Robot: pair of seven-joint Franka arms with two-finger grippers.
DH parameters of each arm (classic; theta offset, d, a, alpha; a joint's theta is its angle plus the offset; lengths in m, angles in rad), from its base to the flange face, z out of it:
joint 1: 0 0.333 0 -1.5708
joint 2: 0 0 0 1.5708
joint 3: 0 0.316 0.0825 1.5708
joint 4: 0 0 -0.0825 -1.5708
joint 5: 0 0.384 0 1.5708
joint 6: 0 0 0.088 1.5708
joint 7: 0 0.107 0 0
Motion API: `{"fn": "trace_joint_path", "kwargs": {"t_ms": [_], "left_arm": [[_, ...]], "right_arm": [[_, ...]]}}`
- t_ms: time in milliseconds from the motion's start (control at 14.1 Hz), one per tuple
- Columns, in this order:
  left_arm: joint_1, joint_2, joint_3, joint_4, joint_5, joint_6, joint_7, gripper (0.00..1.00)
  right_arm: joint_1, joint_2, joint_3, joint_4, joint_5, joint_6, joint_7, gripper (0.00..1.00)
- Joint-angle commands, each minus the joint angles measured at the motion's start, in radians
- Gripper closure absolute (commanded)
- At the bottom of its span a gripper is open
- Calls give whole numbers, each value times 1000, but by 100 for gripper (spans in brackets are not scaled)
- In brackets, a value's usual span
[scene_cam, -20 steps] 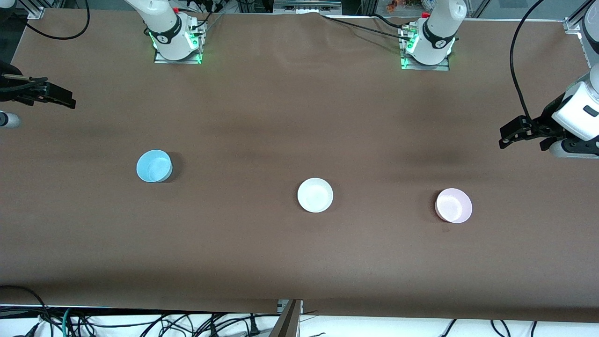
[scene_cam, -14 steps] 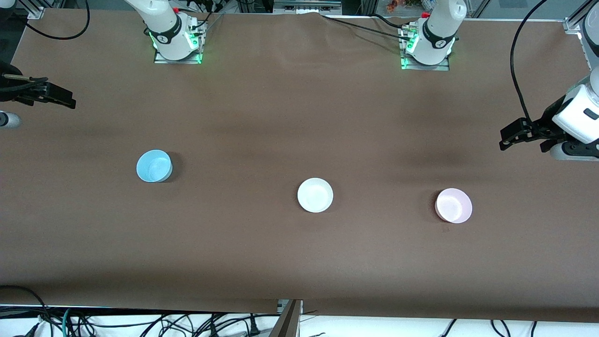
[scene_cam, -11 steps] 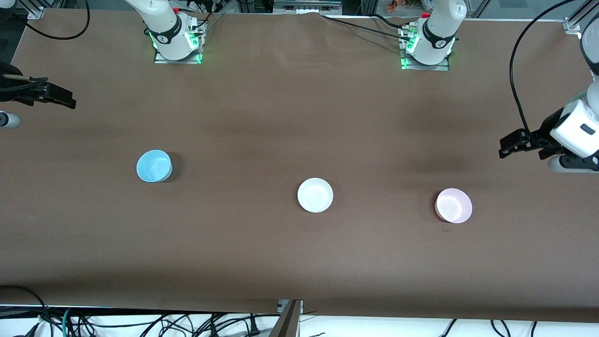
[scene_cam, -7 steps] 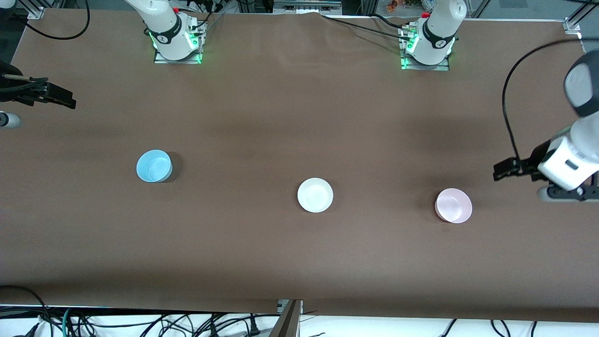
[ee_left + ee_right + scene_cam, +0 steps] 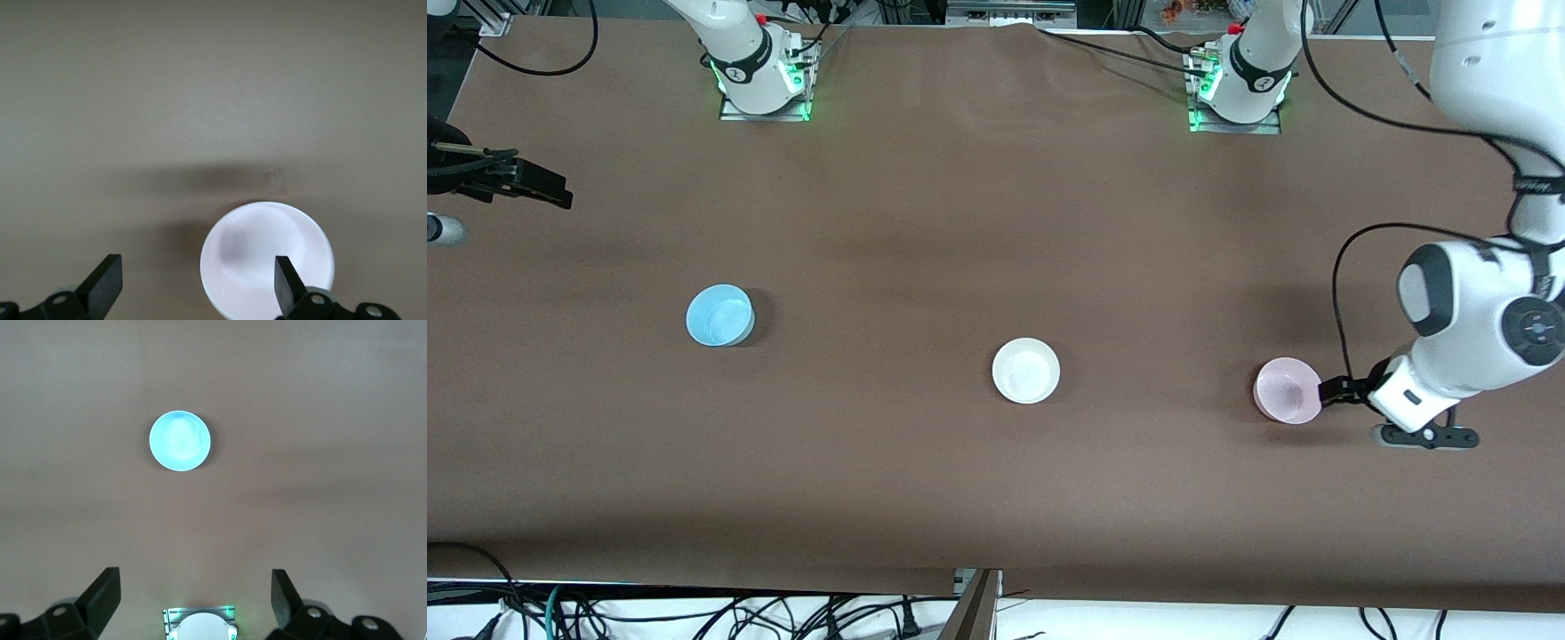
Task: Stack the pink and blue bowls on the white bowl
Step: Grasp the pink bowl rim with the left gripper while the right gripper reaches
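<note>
The pale pink bowl (image 5: 1288, 390) sits on the brown table toward the left arm's end. In the left wrist view the pink bowl (image 5: 267, 257) lies under one fingertip (image 5: 285, 283). My left gripper (image 5: 1336, 391) is open and empty, low, right beside the pink bowl's rim; its wrist view (image 5: 197, 287) shows the jaws wide apart. The white bowl (image 5: 1025, 370) sits mid-table. The light blue bowl (image 5: 719, 315) sits toward the right arm's end and shows in the right wrist view (image 5: 179, 441). My right gripper (image 5: 529, 185) waits open and empty over the table's end; its wrist view (image 5: 193, 600) shows this too.
The right arm's base (image 5: 760, 76) and the left arm's base (image 5: 1238, 84) stand at the table's back edge. The right arm's base also shows in the right wrist view (image 5: 199, 625). Cables hang past the table's front edge (image 5: 996, 587). The three bowls stand well apart.
My left arm has swung down and toward the front camera, bringing its open gripper from the table's end to the pink bowl's rim. The right arm and all bowls have not moved.
</note>
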Motion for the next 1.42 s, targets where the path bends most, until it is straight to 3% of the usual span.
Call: {"fn": "trace_joint_path", "kwargs": {"t_ms": [0, 355, 497, 711, 924, 1350], "left_arm": [[26, -17, -4, -121, -8, 96, 29, 0], [40, -18, -4, -249, -8, 257, 29, 0], [39, -31, -9, -253, -8, 256, 20, 1], [28, -52, -12, -253, -8, 245, 16, 15], [25, -78, -16, -253, -8, 213, -7, 20], [27, -66, -16, -261, -8, 218, -9, 34]], "right_arm": [[3, 10, 4, 11, 16, 23, 16, 0], [2, 62, 1, 11, 19, 39, 15, 0], [2, 84, 1, 11, 10, 62, 7, 0], [-8, 140, -4, 17, 22, 74, -3, 0], [-9, 179, -5, 13, 19, 114, -3, 0], [-24, 349, -5, -24, 22, 285, -34, 0]]}}
